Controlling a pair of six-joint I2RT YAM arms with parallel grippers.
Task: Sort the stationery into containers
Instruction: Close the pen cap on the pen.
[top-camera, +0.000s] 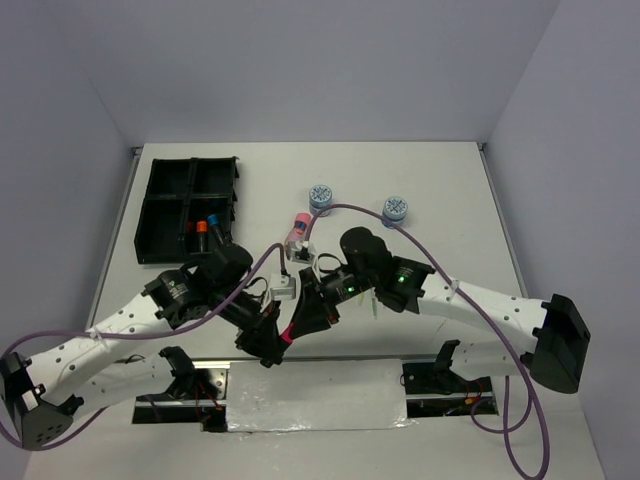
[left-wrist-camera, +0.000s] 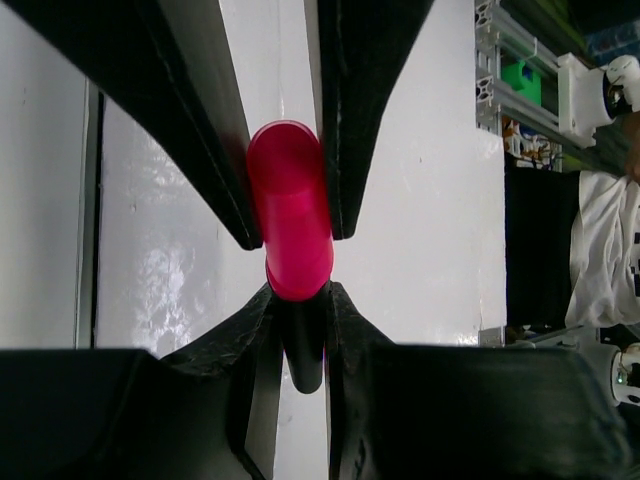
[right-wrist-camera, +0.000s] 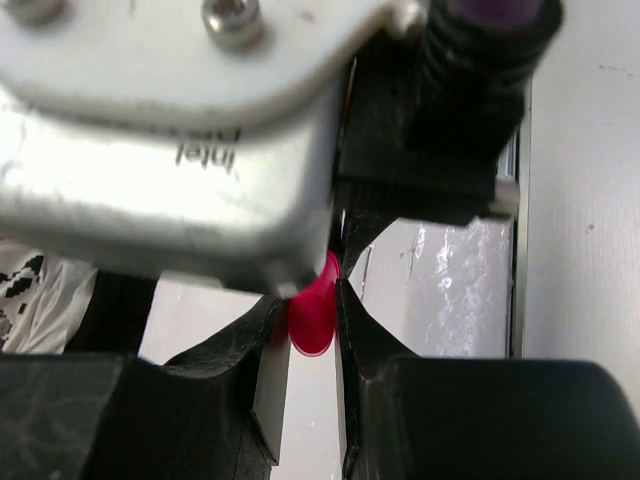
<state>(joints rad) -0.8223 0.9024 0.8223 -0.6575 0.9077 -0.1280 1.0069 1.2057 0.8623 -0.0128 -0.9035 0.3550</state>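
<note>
The white table (top-camera: 450, 180) carried a black organiser tray (top-camera: 165, 215) at its far left, well apart from where the two arms met over the near middle. The left end effector (left-wrist-camera: 298, 298) was narrowed onto the lower end of a red-capped marker (left-wrist-camera: 290, 220), its fingers (left-wrist-camera: 240, 320) pressing in from both sides where the cap met the black barrel. The right end effector (right-wrist-camera: 312, 300) was likewise narrowed on the same marker, gripping the red cap from the opposite direction, so both held it at once above the table near the front edge. Two round blue-white tubs (top-camera: 321, 197) stood upright toward the far middle, apart from each other. A pink tube (top-camera: 297, 232) lay on the table just nearer than the left tub. Three short markers (top-camera: 201, 228), capped red, orange and blue, lay side by side in a near right-hand compartment of the tray, partly hidden by the left arm.
</note>
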